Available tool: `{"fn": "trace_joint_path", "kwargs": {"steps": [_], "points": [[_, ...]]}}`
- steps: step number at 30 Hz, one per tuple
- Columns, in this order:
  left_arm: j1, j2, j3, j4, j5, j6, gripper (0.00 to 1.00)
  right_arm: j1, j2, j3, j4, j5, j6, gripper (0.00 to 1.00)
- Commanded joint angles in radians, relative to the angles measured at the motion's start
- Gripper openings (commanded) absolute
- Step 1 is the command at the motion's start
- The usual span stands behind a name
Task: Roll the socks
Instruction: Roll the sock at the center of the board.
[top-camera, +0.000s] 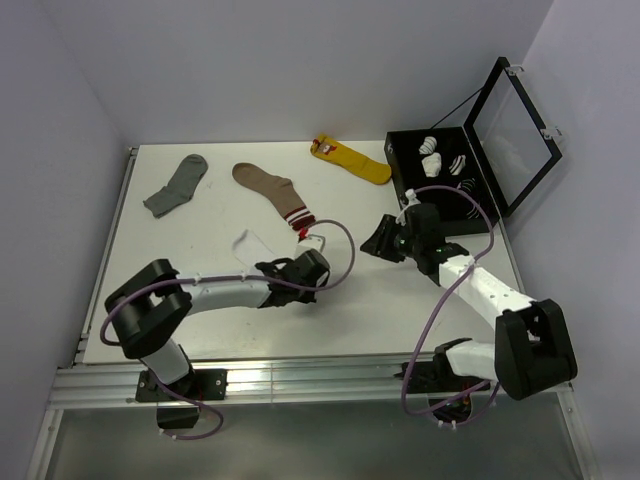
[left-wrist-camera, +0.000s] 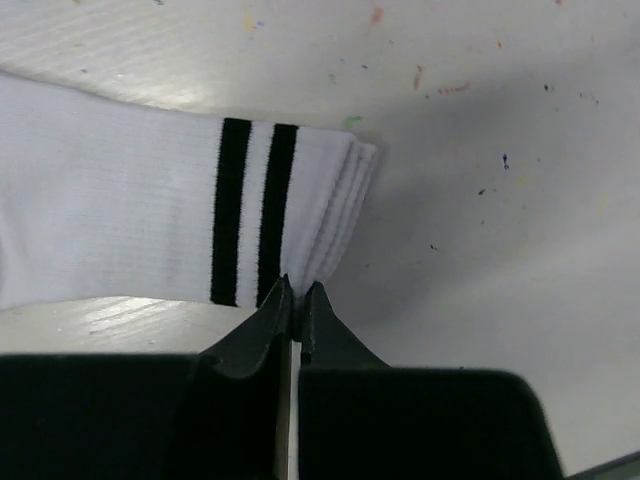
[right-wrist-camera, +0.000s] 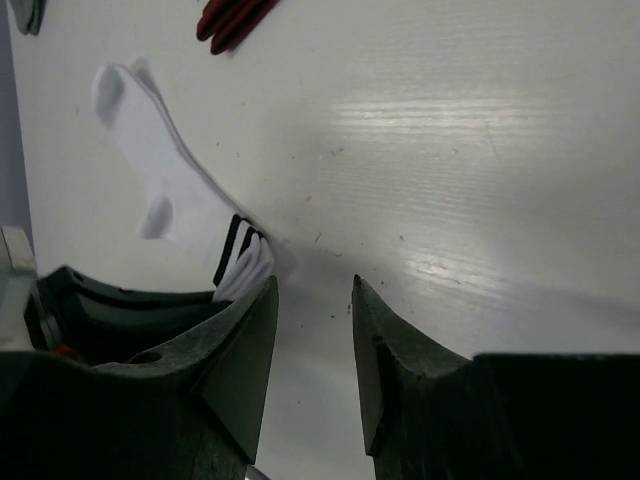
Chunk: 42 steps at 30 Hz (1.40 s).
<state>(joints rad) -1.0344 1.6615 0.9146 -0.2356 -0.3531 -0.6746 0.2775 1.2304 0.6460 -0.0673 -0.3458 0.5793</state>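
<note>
The white socks (top-camera: 250, 243) lie flat left of the table's middle, apparently one on the other. The top one has two dark stripes (left-wrist-camera: 250, 210) near its cuff, and the cuff edge shows several layers. My left gripper (left-wrist-camera: 298, 292) is shut on the edge of that cuff, just past the stripes; in the top view it (top-camera: 277, 269) sits at the socks' near end. The right wrist view shows the socks (right-wrist-camera: 170, 190) stretching away, with two toes slightly offset at the far end. My right gripper (right-wrist-camera: 313, 285) hangs open above bare table, just right of the cuff, holding nothing (top-camera: 380, 242).
A brown sock with a striped cuff (top-camera: 270, 188), a grey sock (top-camera: 177, 185) and a yellow sock (top-camera: 350, 158) lie along the back. A black box (top-camera: 400, 165) with its lid raised holds rolled socks at the back right.
</note>
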Motion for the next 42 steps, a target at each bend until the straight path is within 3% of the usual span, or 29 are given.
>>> {"fn": "trace_joint_path", "kwargs": {"steps": [1,6,12,16,25,42], "points": [[0.088,-0.086,-0.060,0.130,0.184,-0.059,0.00,0.034,0.020,0.004,0.064,-0.039,0.008,0.43],[0.178,-0.121,-0.117,0.202,0.344,-0.111,0.00,0.129,0.069,0.021,0.116,-0.038,-0.001,0.42],[0.261,-0.124,-0.163,0.226,0.460,-0.175,0.00,0.221,0.181,0.055,0.149,-0.028,-0.004,0.32],[0.301,-0.124,-0.192,0.266,0.474,-0.204,0.00,0.265,0.268,0.096,0.152,-0.032,-0.018,0.25],[0.346,-0.117,-0.252,0.328,0.513,-0.252,0.00,0.330,0.432,0.170,0.162,-0.068,-0.021,0.22],[0.375,-0.106,-0.290,0.383,0.562,-0.278,0.01,0.359,0.514,0.236,0.216,-0.068,-0.006,0.22]]}}
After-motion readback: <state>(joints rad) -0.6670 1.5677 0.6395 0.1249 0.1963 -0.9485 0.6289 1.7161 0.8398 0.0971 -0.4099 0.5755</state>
